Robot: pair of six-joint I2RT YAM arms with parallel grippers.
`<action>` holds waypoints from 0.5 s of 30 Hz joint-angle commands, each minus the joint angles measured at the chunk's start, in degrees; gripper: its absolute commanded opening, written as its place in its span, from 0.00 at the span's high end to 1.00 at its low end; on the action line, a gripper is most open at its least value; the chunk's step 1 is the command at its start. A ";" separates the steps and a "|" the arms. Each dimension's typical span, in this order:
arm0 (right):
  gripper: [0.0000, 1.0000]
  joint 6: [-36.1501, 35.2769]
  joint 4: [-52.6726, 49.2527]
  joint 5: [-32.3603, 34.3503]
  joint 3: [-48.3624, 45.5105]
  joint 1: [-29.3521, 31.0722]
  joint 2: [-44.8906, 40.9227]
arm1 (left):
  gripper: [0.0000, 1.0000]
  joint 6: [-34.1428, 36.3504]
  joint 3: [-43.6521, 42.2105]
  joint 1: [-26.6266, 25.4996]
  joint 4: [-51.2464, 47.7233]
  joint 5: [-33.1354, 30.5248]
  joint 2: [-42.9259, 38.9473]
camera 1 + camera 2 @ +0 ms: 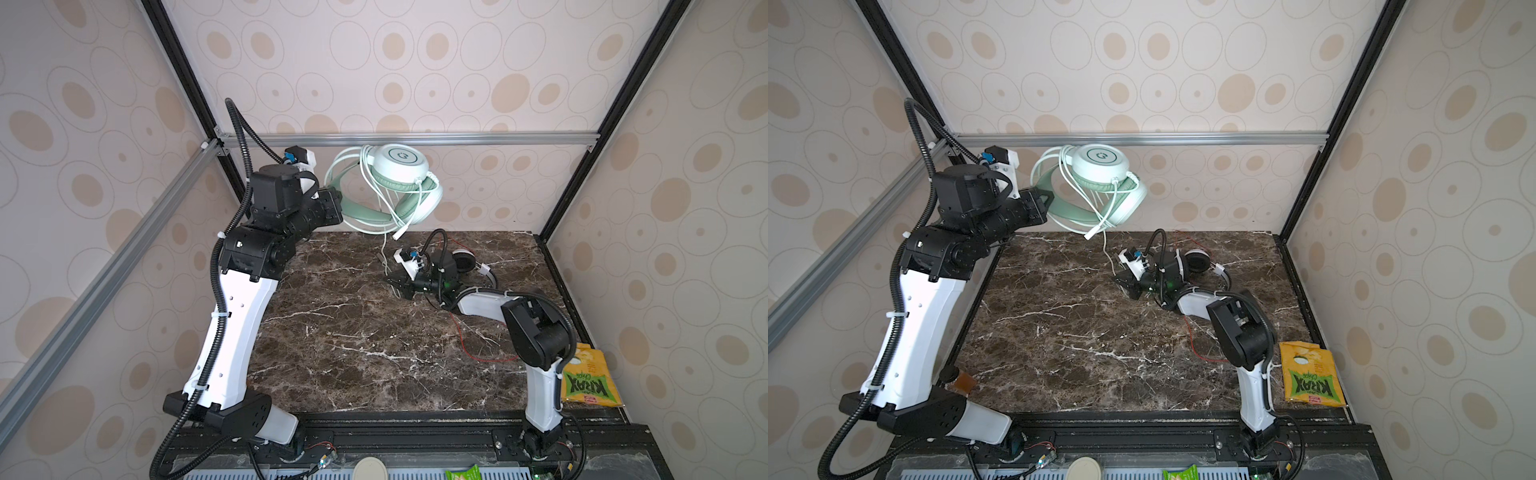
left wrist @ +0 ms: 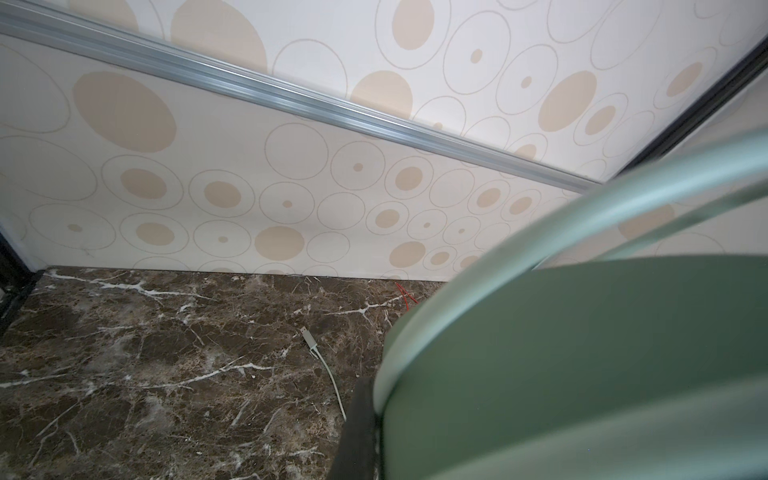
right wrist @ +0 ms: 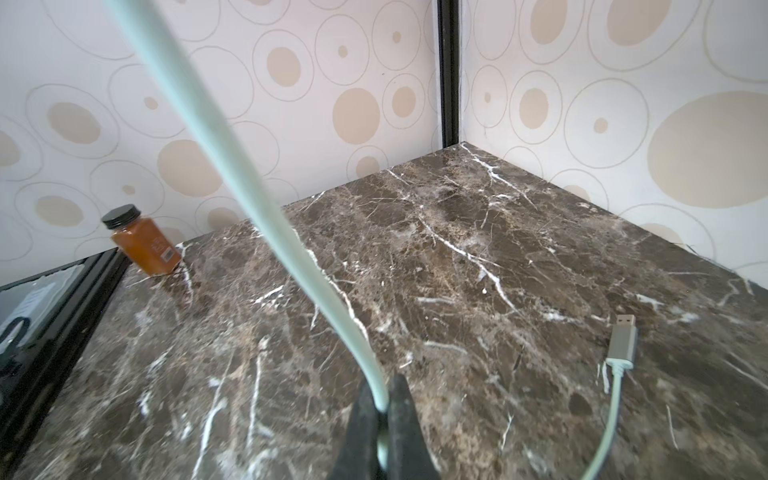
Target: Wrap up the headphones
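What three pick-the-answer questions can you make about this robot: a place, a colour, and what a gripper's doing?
1. Where is the mint-green over-ear headset? A) lying down flat B) in the air, in the left gripper C) on a hook
2. What colour is the thin cable on the dark marble table? A) blue B) red C) yellow
3. The right gripper is: A) open B) shut on nothing C) shut on the pale green cable
Answers: 1B, the gripper clamps its headband above the table; 2B, red against the marble; 3C, the cable sits pinched between the jaws.
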 commanded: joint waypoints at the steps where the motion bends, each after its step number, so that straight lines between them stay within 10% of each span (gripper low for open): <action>1: 1.00 -1.39 0.10 -1.38 -6.60 0.34 -10.55 | 1.00 -4.91 4.49 0.64 1.95 -4.55 0.19; 15: 1.00 -15.49 -31.29 17.26 -28.97 9.24 -47.60 | 1.00 -8.86 10.05 1.69 -0.99 -14.39 6.98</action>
